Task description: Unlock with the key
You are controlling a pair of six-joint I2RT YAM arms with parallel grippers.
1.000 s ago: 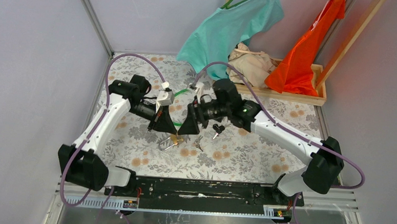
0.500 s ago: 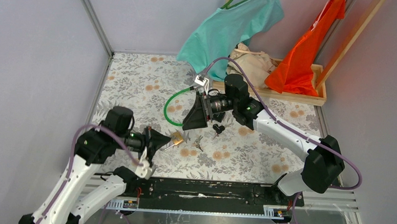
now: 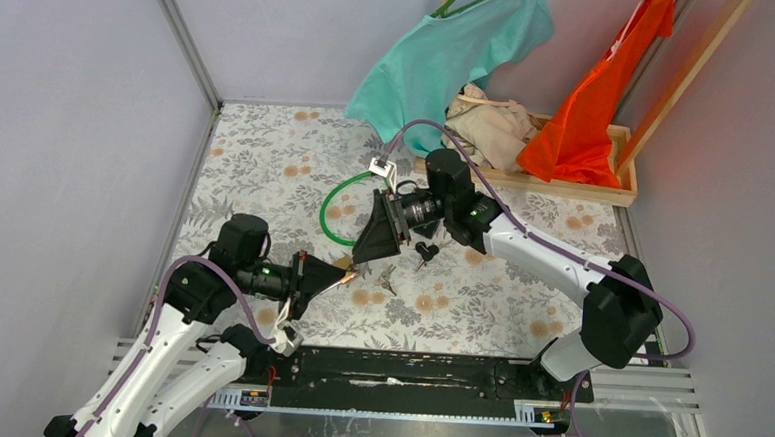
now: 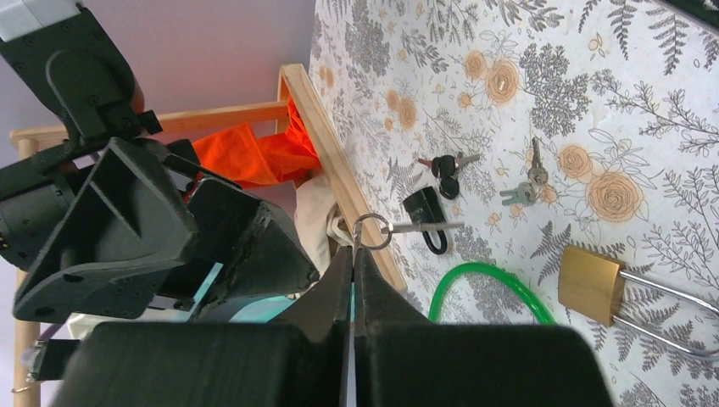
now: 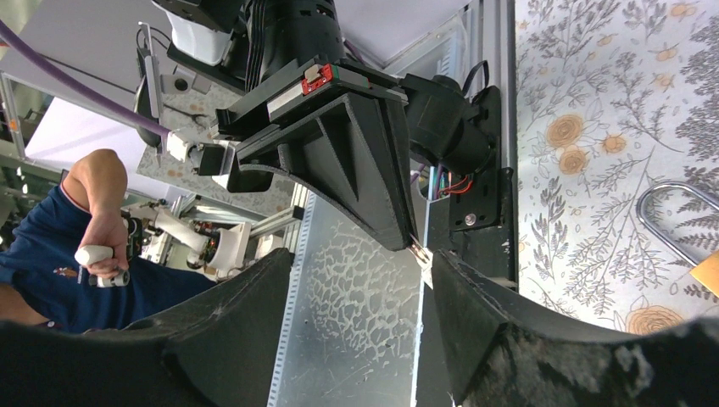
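We see the left gripper (image 4: 353,267) pressed together, pinching a key (image 4: 405,227) above the table (image 4: 661,102). The right gripper (image 3: 368,248) stands spread, close in front of it. The padlock (image 4: 591,284) lies flat, well below the left gripper.

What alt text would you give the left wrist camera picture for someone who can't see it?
The left gripper, shut, pinches a small ringed key above a flowered tabletop. A brass padlock lies at lower right near a green cable loop, with loose keys scattered beyond.
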